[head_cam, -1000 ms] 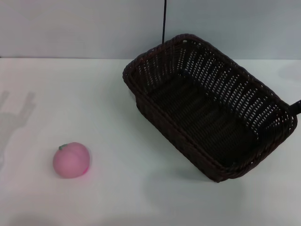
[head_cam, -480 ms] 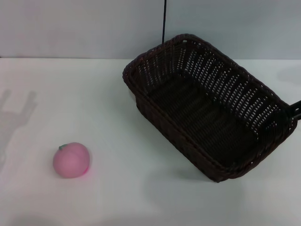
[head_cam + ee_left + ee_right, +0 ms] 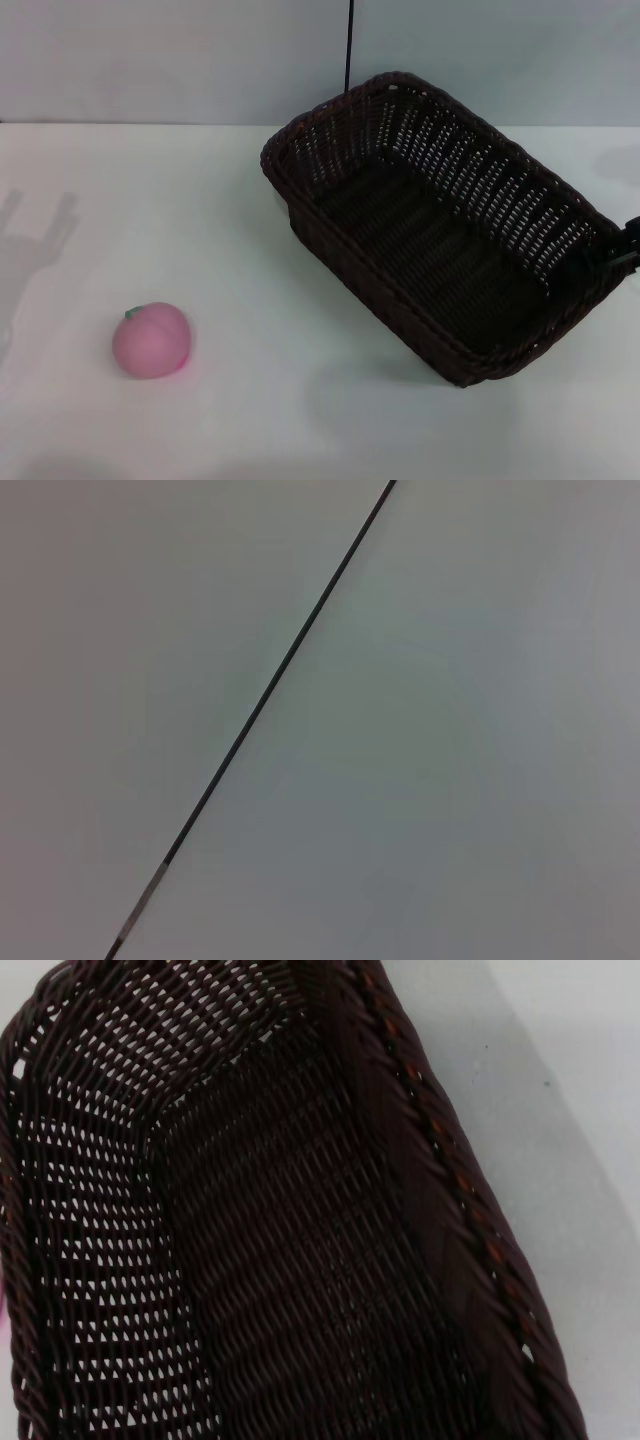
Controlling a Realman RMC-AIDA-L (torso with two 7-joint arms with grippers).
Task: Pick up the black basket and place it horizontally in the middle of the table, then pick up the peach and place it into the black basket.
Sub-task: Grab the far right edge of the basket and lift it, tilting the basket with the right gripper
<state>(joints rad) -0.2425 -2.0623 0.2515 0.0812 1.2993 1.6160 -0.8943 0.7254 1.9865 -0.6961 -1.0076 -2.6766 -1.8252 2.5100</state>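
Wicker basket (image 3: 440, 235) sits skewed, not yet centred; right claw (image 3: 628, 245) at its right end, grip state unclear. Peach (image 3: 151, 340) waits far across the surface (image 3: 200, 200).

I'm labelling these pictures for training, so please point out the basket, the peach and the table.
basket (image 3: 440, 265): head view, on its woven floor.
peach (image 3: 151, 341): head view, middle of its pink skin.
table (image 3: 250, 400): head view, bare white top between peach and basket.
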